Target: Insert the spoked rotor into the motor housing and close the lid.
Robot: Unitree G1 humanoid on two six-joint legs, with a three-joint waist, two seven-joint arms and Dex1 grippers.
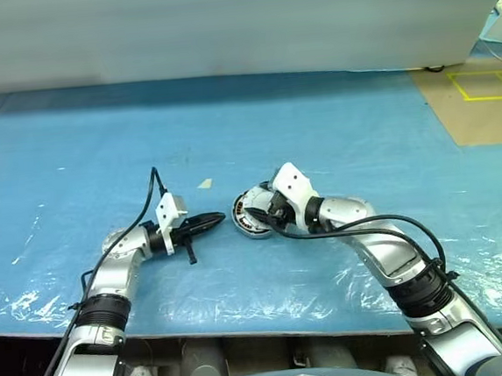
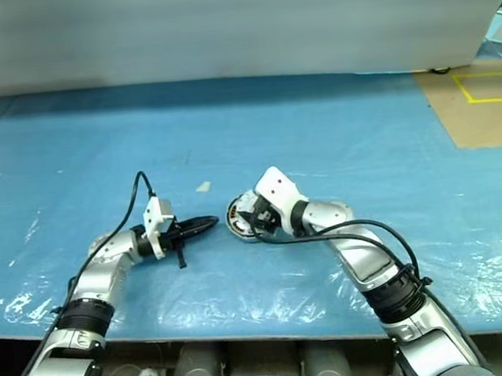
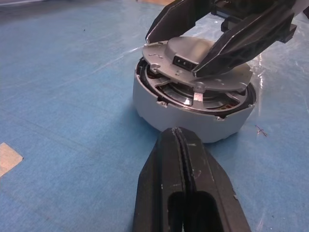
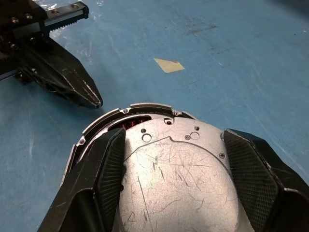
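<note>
Head view first: a blue plastic-covered table (image 1: pixel 334 128) spreads across the frame, a pale wall runs along the top, and brown floor with yellow tape marking (image 1: pixel 486 86) sits in the upper right corner. One scrap of beige tape (image 1: pixel 204 183) lies just above centre. Just right of centre stands the one shallow round silver metal motor housing (image 1: pixel 253 226), half hidden behind the right gripper (image 1: pixel 269 211), so its inside is hard to read here. The left gripper (image 1: pixel 210 220) points at it from the left of centre, close but apart.

Left wrist view: that gripper's two black fingers (image 3: pixel 166 193) are pressed flat together, clenched on nothing. In the upper right the housing rests on the blue sheet, and a round silver-grey metal lid (image 3: pixel 188 60) sits tilted on top of it, not seated; a gap shows inner rings beneath. The spoked rotor cannot be made out for sure inside. The right gripper's dark fingers are cut off at the top edge.

Right wrist view: two black fingers (image 4: pixel 110 164) straddle the scratched lid, one on each edge, grasping it. Copper-coloured windings (image 4: pixel 133 126) peek out past its far rim. The left gripper's shut tip sits upper left, and the tape scrap lies at upper centre.
</note>
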